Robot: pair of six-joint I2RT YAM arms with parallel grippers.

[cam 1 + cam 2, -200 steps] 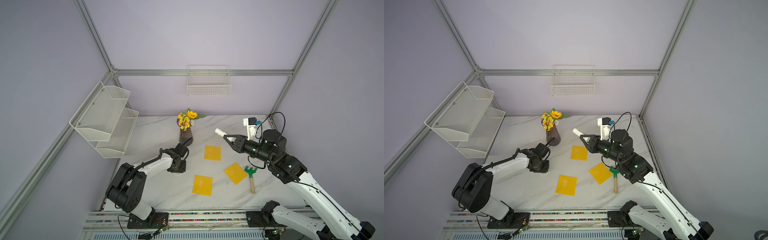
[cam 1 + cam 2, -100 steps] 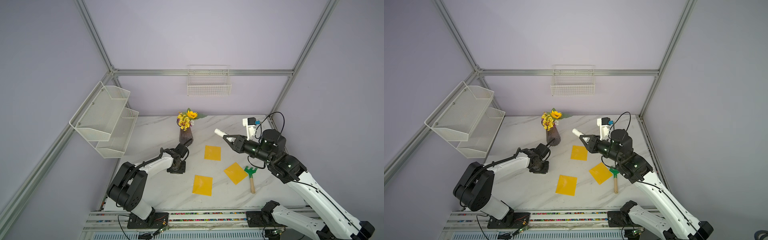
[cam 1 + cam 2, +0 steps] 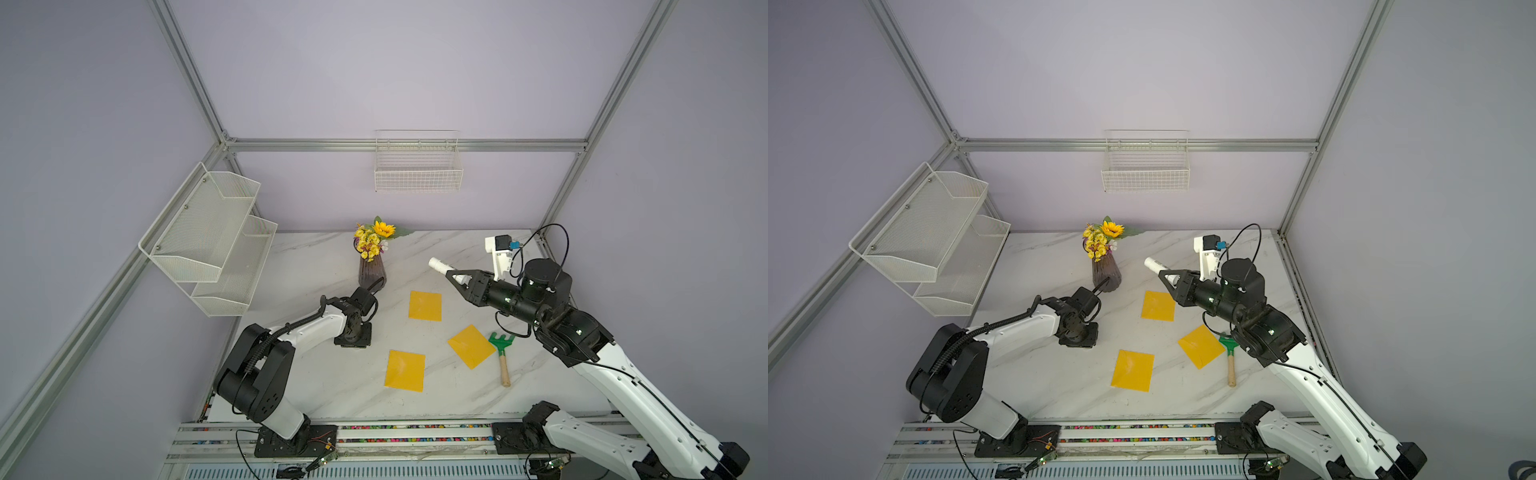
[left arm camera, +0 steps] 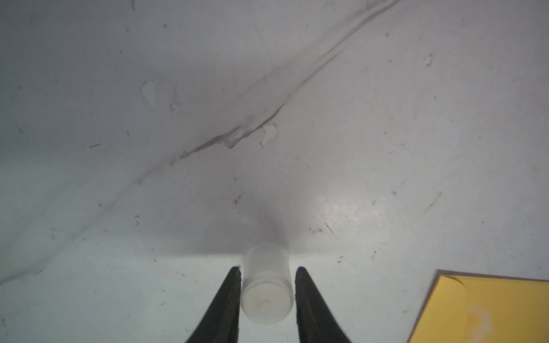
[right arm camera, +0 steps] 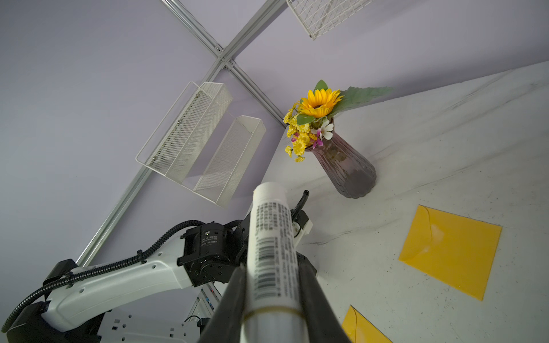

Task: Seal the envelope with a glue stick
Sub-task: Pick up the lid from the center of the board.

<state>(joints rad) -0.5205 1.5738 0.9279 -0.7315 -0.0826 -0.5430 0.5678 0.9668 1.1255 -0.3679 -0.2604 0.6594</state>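
My right gripper [image 3: 455,277] [image 3: 1169,277] [image 5: 271,273] is shut on the glue stick [image 3: 441,266] [image 3: 1154,264] [image 5: 271,246], a white tube with a dark printed label. It is held above the table and points toward the vase. My left gripper [image 3: 353,338] [image 3: 1079,338] [image 4: 267,268] points straight down at the marble. Its fingers clasp a small translucent white cap [image 4: 266,285] just over the surface. Three yellow envelopes lie flat in both top views: a far one [image 3: 424,306] [image 3: 1158,306] [image 5: 451,249], a right one [image 3: 471,345] [image 3: 1201,345] and a near one [image 3: 404,370] [image 3: 1133,370].
A vase of flowers [image 3: 372,270] [image 3: 1106,272] [image 5: 344,166] stands behind the left gripper. A green rake with a wooden handle [image 3: 501,353] [image 3: 1229,357] lies beside the right envelope. A mesh shelf [image 3: 216,241] hangs on the left wall, a wire basket [image 3: 417,166] on the back wall.
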